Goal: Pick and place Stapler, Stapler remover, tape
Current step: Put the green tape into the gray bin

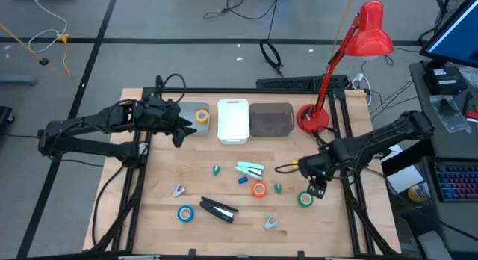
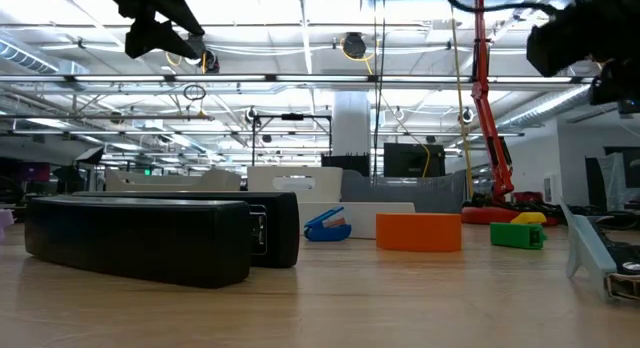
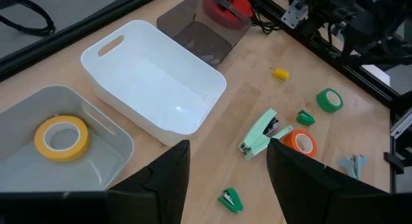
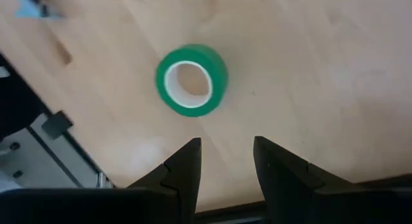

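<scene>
The green tape roll (image 4: 192, 80) lies flat on the wooden table at the right (image 1: 305, 199). My right gripper (image 4: 226, 153) hangs open just above it, pointing steeply down (image 1: 318, 187). The yellow tape (image 3: 62, 136) lies in the grey bin (image 1: 202, 116). The orange tape (image 1: 258, 189) and the blue tape (image 1: 185, 213) lie on the table. So do a mint stapler (image 1: 250, 169), a black stapler (image 1: 218, 209) and two grey staple removers (image 1: 178, 190) (image 1: 272, 223). My left gripper (image 3: 228, 166) waits open and high beside the grey bin (image 1: 179, 134).
A white bin (image 1: 233, 122) and a dark bin (image 1: 270, 119) stand in a row at the table's far side next to the grey one. A red desk lamp (image 1: 312, 118) stands at the far right. Small green and blue bits (image 1: 216, 170) lie among the tapes.
</scene>
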